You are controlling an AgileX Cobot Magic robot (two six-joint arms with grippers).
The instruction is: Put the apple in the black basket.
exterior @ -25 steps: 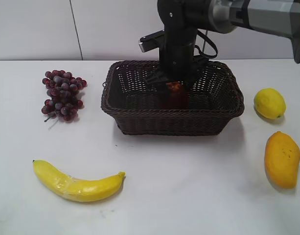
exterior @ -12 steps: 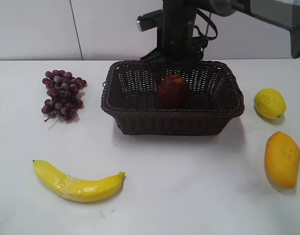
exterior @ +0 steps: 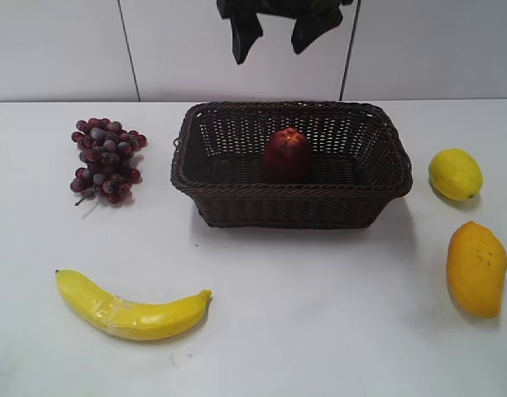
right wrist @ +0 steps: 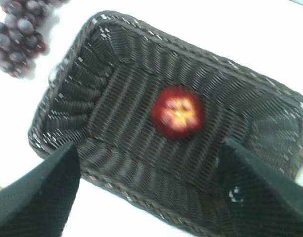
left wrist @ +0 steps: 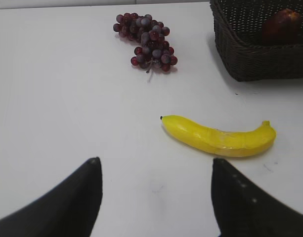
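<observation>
Grapes (exterior: 107, 160): sitting far left on the white table (exterior: 319, 331), well apart from the basket and playing no part here.
Banana (exterior: 131, 310): lying front left, nearest to where the left arm is waiting.
Left gripper (left wrist: 153, 195): hanging over bare table just short of the banana, its fingers spread wide and holding nothing.
Black basket (exterior: 290, 217): standing mid-table, open side up.
Apple (exterior: 288, 155): resting upright on the basket floor, roughly central, touching no wall as far as I can tell. To my eye the placing is done.
Right gripper (exterior: 274, 26): hanging high above the basket at the top edge of the exterior view, fingers splayed wide and empty, well clear of the apple.
Lemon (exterior: 456, 174) and mango (exterior: 476, 269): lying off to the right, away from everything.
Risk: little is looking shaky now. A careless sideways swing at low height could clip the braided rim and shove the basket, and the apple, being round, could roll across the floor if that happened.
View differences: the right wrist view is looking straight down and showing the orange-yellow patch on the apple's top and the clear floor all round it, though blurred. The exterior view is hiding that floor behind the front wall. Only the left wrist view is showing the left arm at all.
</observation>
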